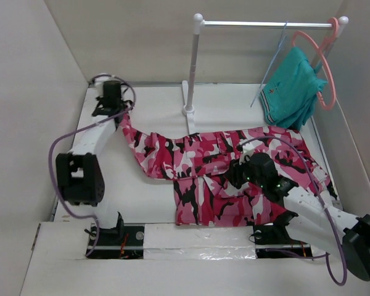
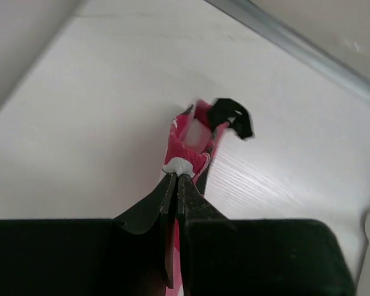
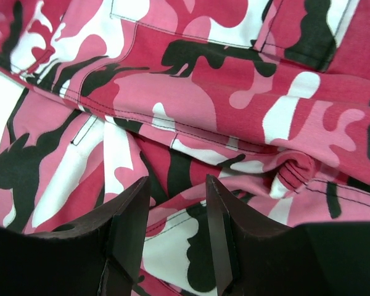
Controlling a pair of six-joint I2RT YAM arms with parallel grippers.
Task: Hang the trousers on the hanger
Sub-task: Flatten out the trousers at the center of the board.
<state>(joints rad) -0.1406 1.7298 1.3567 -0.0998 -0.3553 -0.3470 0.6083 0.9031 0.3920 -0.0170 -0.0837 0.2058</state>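
The camouflage trousers [image 1: 216, 169] lie spread across the table, one leg stretched toward the back left. My left gripper [image 1: 118, 116] is shut on the end of that leg; the left wrist view shows the cloth [image 2: 188, 145] pinched between the closed fingertips. My right gripper [image 1: 234, 176] is open, just above the rumpled middle of the trousers [image 3: 234, 111], its fingers [image 3: 132, 209] holding nothing. The thin light-blue wire hanger [image 1: 272, 61] hangs from the rail at the back right.
A white rail stand [image 1: 192, 68] rises at the back centre, its bar running right. A teal garment [image 1: 293, 89] and a salmon-pink plastic hanger [image 1: 324, 61] hang from it. White walls [image 1: 37, 74] enclose the table on three sides.
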